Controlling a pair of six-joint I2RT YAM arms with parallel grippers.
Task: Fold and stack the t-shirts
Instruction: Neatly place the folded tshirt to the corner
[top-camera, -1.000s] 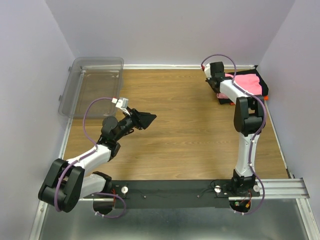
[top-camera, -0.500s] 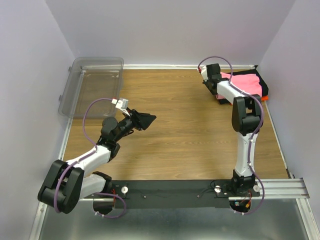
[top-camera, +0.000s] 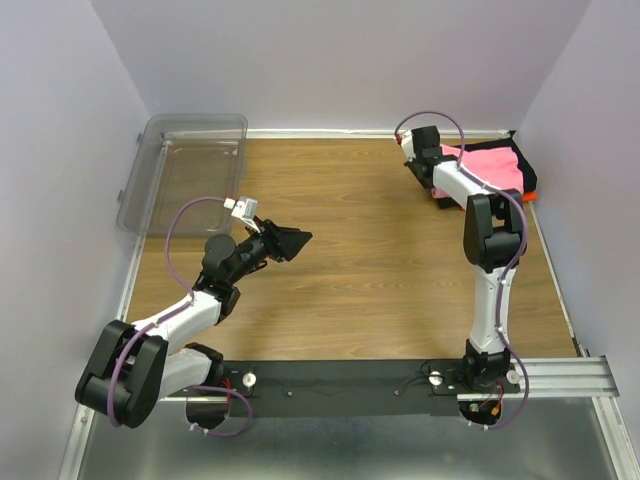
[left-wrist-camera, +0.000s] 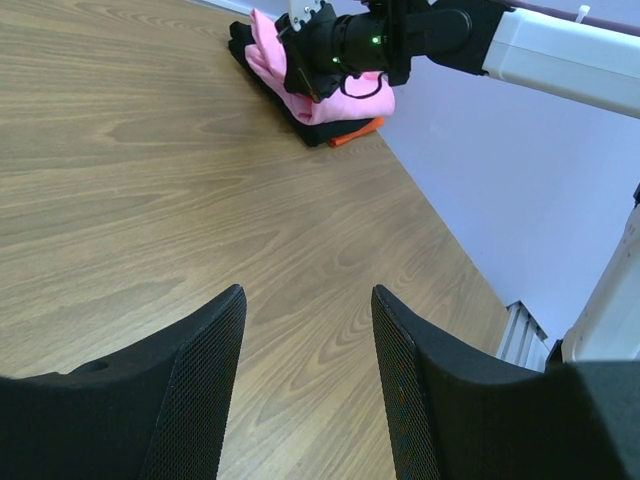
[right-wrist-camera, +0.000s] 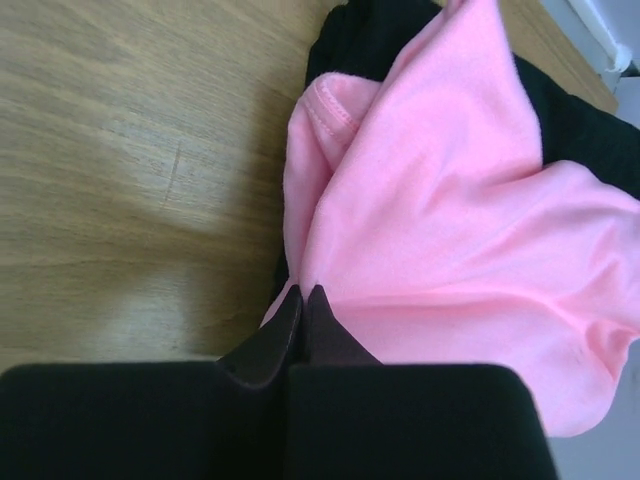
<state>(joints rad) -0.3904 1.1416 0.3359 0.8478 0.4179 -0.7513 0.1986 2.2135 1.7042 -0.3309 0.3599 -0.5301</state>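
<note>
A pink t-shirt (top-camera: 495, 163) lies loosely on a folded black t-shirt (top-camera: 450, 198), with an orange one (top-camera: 530, 195) peeking out beneath, at the table's far right. My right gripper (top-camera: 432, 165) is at the stack's left edge. In the right wrist view it (right-wrist-camera: 303, 292) is shut on a fold of the pink shirt (right-wrist-camera: 450, 230), with the black shirt (right-wrist-camera: 370, 40) behind. My left gripper (top-camera: 295, 240) hovers open and empty over the left-middle of the table. Its wrist view (left-wrist-camera: 305, 292) shows the pink shirt (left-wrist-camera: 325, 95), black shirt (left-wrist-camera: 300, 125) and orange shirt (left-wrist-camera: 355, 133) far ahead.
A clear plastic bin (top-camera: 185, 175) stands at the far left, partly over the table's left edge. The wooden table (top-camera: 360, 260) is walled at the back and both sides. The right wall is close behind the shirt stack.
My right gripper has shifted slightly left at the stack's edge, holding the pink shirt. The left arm has not moved.
</note>
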